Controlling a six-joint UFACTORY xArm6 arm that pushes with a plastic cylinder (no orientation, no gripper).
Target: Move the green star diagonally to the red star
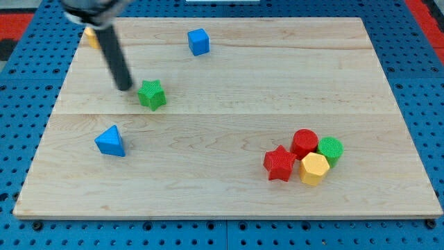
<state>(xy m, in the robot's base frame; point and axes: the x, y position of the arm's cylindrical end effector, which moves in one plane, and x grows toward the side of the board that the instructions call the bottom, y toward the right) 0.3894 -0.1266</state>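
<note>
one view — high, angled down | whole board framed

Green star, red star, perhaps yellow block

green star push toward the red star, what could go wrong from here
1. My tip sits just off the upper left of the green star; an off-centre push on its points may spin it or let it slip sideways.
2. The red star is packed against a red cylinder, a yellow block and a green cylinder; arriving too hard could scatter that cluster.
</note>
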